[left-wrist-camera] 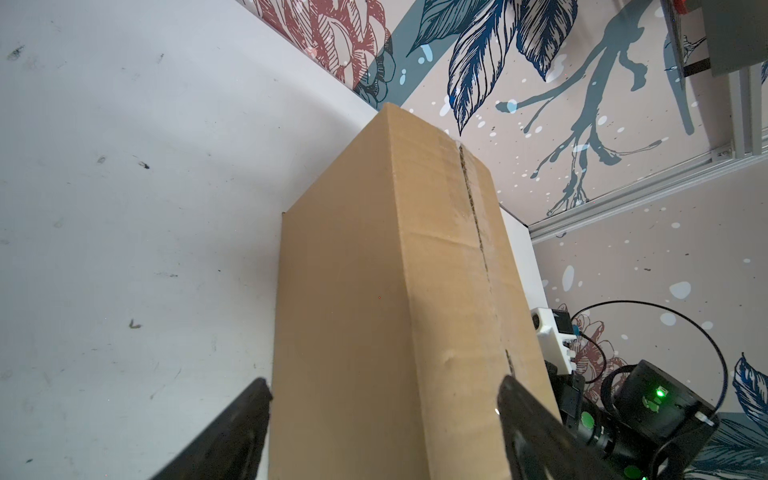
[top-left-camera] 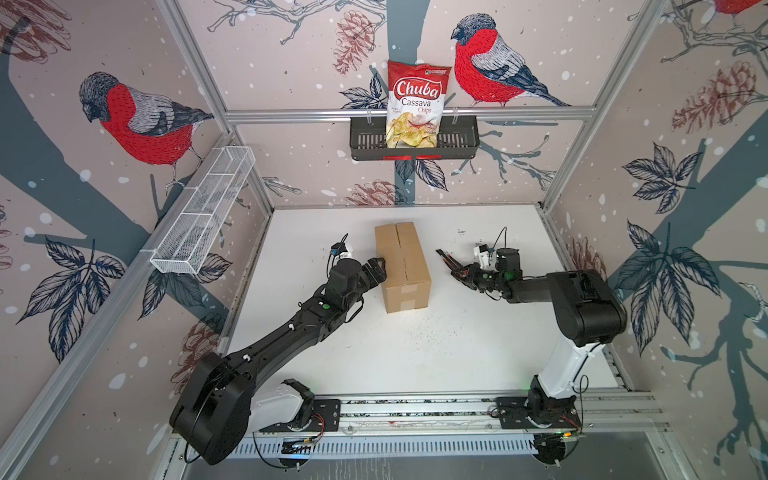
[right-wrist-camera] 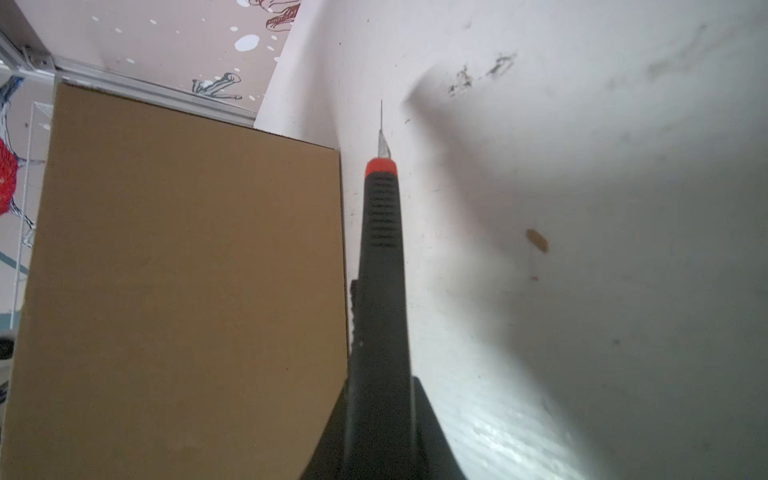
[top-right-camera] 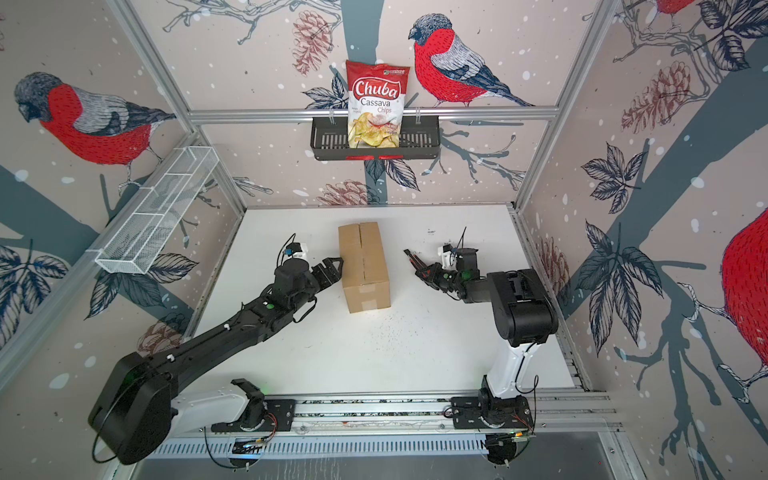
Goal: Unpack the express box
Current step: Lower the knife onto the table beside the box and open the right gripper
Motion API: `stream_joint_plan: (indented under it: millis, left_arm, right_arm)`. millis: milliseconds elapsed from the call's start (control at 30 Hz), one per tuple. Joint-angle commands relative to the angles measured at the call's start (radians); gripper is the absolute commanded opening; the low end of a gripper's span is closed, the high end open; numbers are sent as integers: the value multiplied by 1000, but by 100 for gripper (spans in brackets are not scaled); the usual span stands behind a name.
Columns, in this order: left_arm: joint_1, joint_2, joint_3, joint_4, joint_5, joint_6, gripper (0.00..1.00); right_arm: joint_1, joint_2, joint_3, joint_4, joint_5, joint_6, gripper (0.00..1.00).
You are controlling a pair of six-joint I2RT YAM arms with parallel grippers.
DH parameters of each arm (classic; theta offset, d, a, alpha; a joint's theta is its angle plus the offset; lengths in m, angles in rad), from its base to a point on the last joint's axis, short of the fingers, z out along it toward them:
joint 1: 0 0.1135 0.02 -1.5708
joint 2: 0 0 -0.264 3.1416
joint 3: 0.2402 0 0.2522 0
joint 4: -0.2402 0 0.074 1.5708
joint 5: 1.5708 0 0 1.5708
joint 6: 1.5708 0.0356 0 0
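Two arms flank a plain brown, oblong cardboard express box (top-left-camera: 403, 266) in a top view. It lies near the middle of the white tabletop (top-left-camera: 457, 340), with its long axis running toward the back wall, its top flaps shut along a centre seam and clear tape on its near end face. The left fingers (top-left-camera: 375, 263) stand spread wide at its left long side, holding nothing. The right fingers (top-left-camera: 461, 272) are off to its right and apart from it, clenched on a black-handled craft knife with a red collar (top-left-camera: 445, 257). On the back wall, a black slotted basket (top-left-camera: 457, 139) holds a red-and-white bag of cassava chips (top-left-camera: 417, 99). A white wire-mesh basket (top-left-camera: 203, 216) hangs on the left wall.

Again in a top view, the express box (top-right-camera: 363, 266) sits between the left fingers (top-right-camera: 332, 262) and the craft knife (top-right-camera: 413, 258), and a strip of bare tabletop separates knife and cardboard.

In the left wrist view, the express box (left-wrist-camera: 374, 311) fills the centre with its taped seam showing. The spread left fingers (left-wrist-camera: 232, 432) frame it on either side. Whether they touch it I cannot tell.

In the right wrist view, the right fingers (right-wrist-camera: 432, 428) pinch the craft knife (right-wrist-camera: 380, 270). Its thin blade points past the side wall of the express box (right-wrist-camera: 187, 270), just beside it.
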Motion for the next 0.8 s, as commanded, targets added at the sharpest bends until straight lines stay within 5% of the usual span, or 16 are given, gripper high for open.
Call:
stream_joint_plan:
  millis: [0,767]
  left_arm:
    - [2,-11,-3,4,-16,-1,85]
    - [2,-42,-36,17,-12,-15,85]
  right_arm:
    - [-4,7,-4,27,21,11,14]
    - [-4,-37,-61,-2,81,18,36]
